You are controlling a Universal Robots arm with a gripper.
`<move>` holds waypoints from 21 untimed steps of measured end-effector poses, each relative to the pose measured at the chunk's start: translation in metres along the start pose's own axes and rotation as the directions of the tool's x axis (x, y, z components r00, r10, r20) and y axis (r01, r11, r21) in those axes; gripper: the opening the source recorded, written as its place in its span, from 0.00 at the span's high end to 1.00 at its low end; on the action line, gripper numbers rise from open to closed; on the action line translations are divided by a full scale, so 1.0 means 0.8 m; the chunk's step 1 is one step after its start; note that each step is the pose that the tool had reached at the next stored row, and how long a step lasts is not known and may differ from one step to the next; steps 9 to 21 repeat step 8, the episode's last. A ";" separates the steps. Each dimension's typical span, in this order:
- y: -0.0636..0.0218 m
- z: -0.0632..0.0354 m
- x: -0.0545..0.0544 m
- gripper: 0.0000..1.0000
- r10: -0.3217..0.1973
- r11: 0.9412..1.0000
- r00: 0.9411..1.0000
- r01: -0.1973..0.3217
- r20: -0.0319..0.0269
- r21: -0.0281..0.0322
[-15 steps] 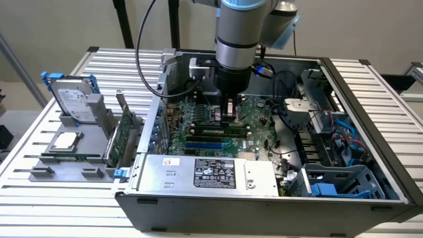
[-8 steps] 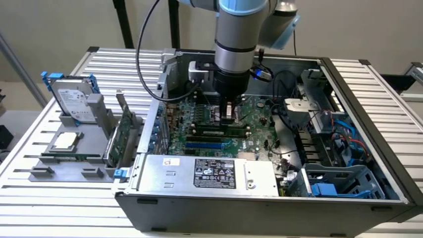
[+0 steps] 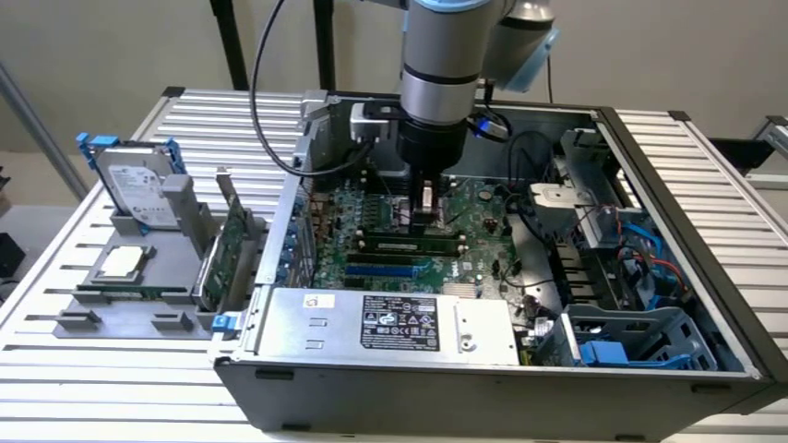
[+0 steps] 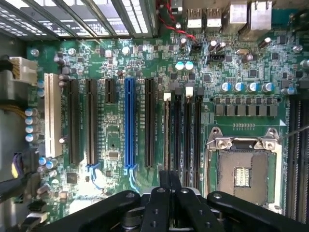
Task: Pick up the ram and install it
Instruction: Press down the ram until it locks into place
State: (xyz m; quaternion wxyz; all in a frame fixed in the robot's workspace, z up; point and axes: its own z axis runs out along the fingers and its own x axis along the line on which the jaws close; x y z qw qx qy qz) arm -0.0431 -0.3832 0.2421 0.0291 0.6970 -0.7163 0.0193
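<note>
Inside the open grey metal PC case [image 3: 493, 374], my gripper [image 3: 425, 221] is down over the green motherboard [image 3: 474, 198], at the memory slots. Fingers are pinched together on the top edge of the long thin green ram stick [image 3: 391, 245] with dark chips. It stands upright along its slot, parallel to the black empty slots [image 4: 197, 130] just beside it. In the wrist view the ram stick [image 4: 167, 135] is edge-on and runs straight in under the gripper [image 4: 169, 181], between the long blue card slot [image 4: 129, 121] and the silver CPU socket [image 4: 244, 166]. The case also holds a silver power supply box [image 3: 394, 323] against the near wall and a blue plastic drive cage [image 3: 640, 341] in the corner at the exterior view's right. On the slatted metal table [image 3: 702, 166], at the exterior view's left, a grey holder fixture [image 3: 124, 314] carries a silver hard drive in a blue frame [image 3: 136, 189], a tall green expansion card [image 3: 228, 249] and a small square silver processor chip [image 3: 124, 261]. Room is tight: black cable bundle [image 3: 523, 212] near the arm on the exterior view's right, case wall close behind.
</note>
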 end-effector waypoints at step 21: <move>0.000 -0.003 0.000 1.00 0.000 1.000 1.000 0.000 0.000 0.000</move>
